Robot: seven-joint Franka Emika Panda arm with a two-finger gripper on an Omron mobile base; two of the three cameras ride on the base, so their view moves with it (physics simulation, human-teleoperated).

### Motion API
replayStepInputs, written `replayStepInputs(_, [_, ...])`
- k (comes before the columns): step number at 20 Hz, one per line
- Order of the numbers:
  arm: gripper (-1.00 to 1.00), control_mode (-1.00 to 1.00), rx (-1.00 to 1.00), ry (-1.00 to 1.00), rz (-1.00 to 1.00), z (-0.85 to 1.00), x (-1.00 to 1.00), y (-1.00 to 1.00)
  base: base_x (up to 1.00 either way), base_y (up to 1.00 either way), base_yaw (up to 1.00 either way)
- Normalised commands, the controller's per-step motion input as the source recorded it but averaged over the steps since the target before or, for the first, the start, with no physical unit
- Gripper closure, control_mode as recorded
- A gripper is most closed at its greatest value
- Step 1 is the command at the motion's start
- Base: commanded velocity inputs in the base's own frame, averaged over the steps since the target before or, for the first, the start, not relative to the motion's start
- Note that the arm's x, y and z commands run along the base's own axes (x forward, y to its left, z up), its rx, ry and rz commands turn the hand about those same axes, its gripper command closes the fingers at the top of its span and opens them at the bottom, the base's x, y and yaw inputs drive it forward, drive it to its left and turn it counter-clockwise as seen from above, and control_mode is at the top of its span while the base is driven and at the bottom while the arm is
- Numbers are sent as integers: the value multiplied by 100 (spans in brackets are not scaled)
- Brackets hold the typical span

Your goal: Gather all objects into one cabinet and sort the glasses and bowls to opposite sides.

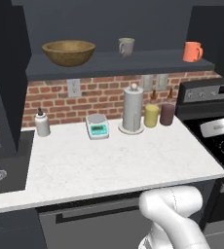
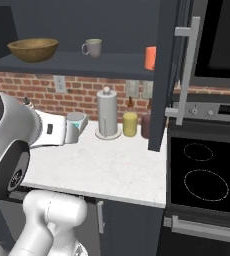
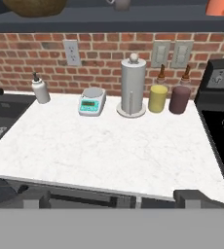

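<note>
Wooden bowl (image 1: 68,52) sits shelved high above the empty, wide-spread pincer (image 3: 112,198).

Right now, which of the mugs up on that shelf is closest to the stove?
The orange mug, at the shelf's right end above the stove side; the grey mug sits mid-shelf, nearer the wooden bowl.

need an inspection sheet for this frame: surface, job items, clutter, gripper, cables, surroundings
Surface: white marble counter, bare in front.
Job's things: wooden bowl at left of the open cabinet shelf, grey mug mid-shelf, orange mug at right end; a third mug is not seen.
Clutter: soap bottle, kitchen scale, paper towel holder, yellow jar and maroon jar along the brick wall.
Gripper: fingers wide open, empty.
Cables: nothing seen.
Surroundings: sink left, stove right.
</note>
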Motion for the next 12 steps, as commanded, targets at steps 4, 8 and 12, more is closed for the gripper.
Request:
replayStepInputs(4, [-100,100,0,0,0,0,0,0,-100,9,0])
replayStepInputs(8, [-100,100,0,0,0,0,0,0,-57,65,1])
replayStepInputs(12, [-100,100,0,0,0,0,0,0,-15,96,0])
